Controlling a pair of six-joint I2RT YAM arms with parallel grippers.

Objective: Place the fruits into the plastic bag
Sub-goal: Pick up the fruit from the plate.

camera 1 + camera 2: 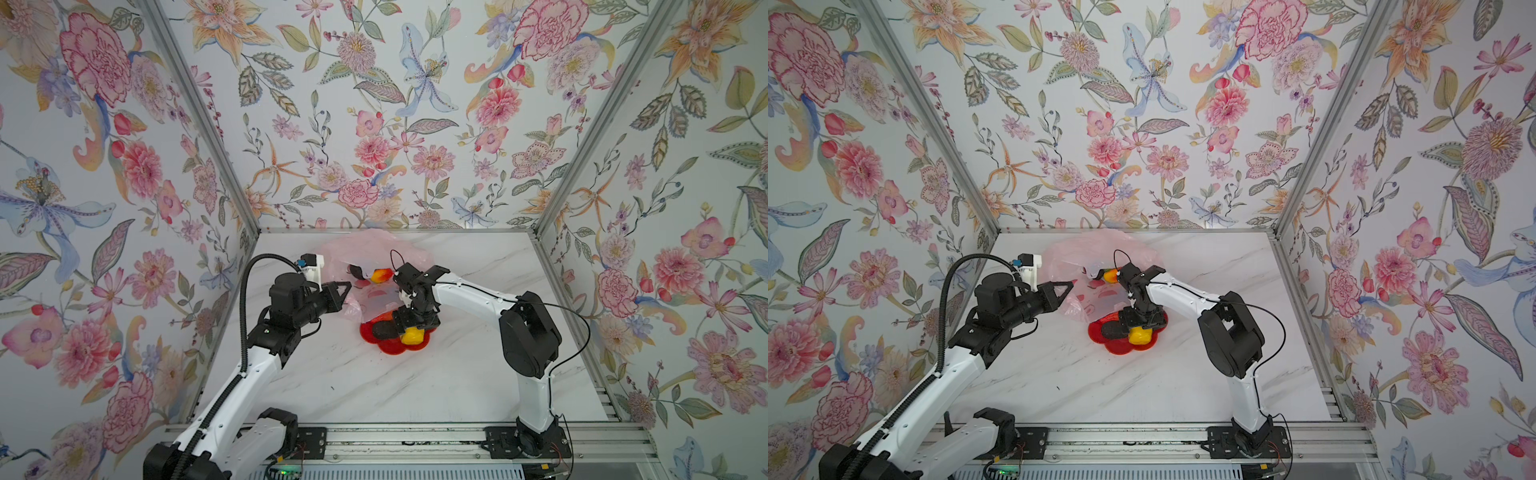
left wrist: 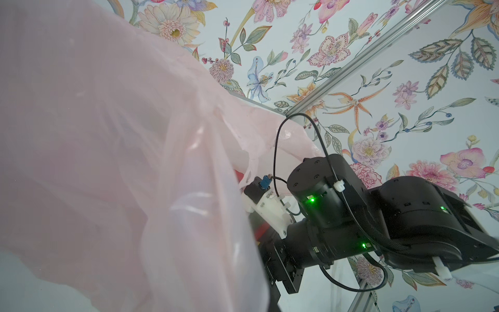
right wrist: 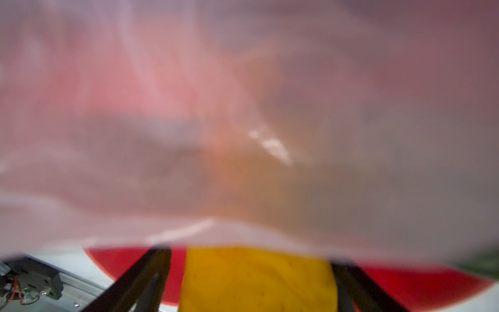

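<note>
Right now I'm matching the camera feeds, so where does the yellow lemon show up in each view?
A top view: lemon on the red plate, mid-table.
A top view: same spot on the plate.
Left wrist: not in it; the plastic bag fills much of the picture.
Right wrist: lemon between the right pincer's fingers.
Shared landmark: the red plate, under the lemon wherever it shows.

Left hand (image 1: 347, 286) pinched shut (raised); right hand (image 1: 410, 333) spread, pointing down.
</note>
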